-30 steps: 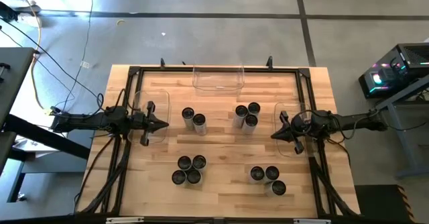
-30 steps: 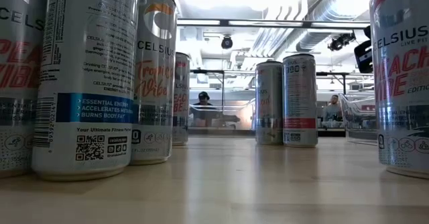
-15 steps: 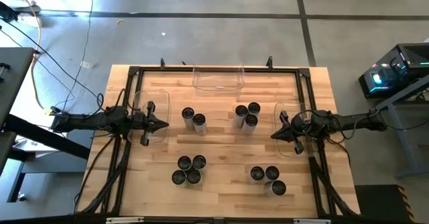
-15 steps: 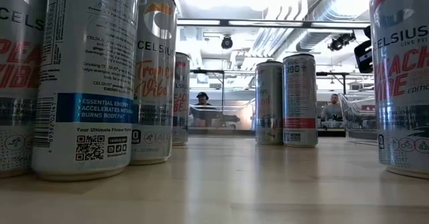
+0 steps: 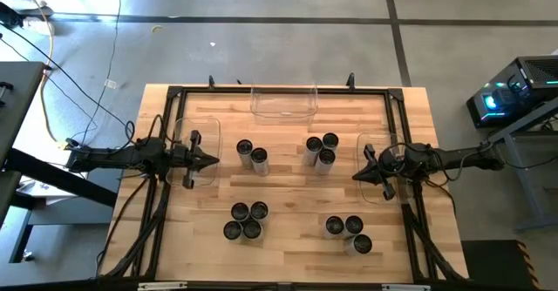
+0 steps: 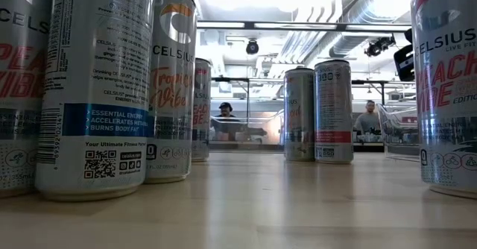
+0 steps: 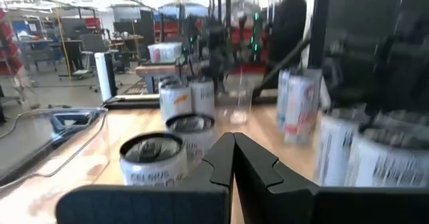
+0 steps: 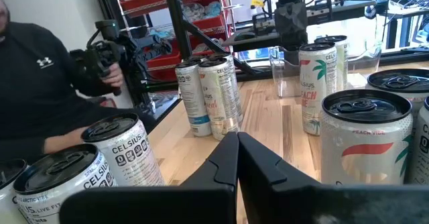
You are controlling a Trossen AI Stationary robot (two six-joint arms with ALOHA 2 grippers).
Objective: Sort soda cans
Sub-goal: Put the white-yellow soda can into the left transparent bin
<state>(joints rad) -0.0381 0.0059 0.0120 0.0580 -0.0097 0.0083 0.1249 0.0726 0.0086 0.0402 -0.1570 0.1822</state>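
Note:
Several soda cans stand upright on the wooden table in four clusters: a pair [image 5: 252, 155] at the far left, three [image 5: 321, 150] at the far right, several [image 5: 245, 220] at the near left and three [image 5: 348, 233] at the near right. In the low view they show as tall printed cans [image 6: 97, 92]. My left gripper [image 5: 214, 161] is shut and level at the table's left side, pointing at the pair. My right gripper [image 5: 356, 176] is shut and level at the right side. Their shut tips show in the wrist views [image 7: 233, 141] [image 8: 236, 138]. Neither touches a can.
Clear plastic bins stand at the far edge [image 5: 283, 102], under my left gripper [image 5: 206, 139] and under my right gripper [image 5: 373, 186]. A black frame [image 5: 174, 91] runs round the table. A person in dark clothes [image 8: 40, 96] sits beyond the table's edge.

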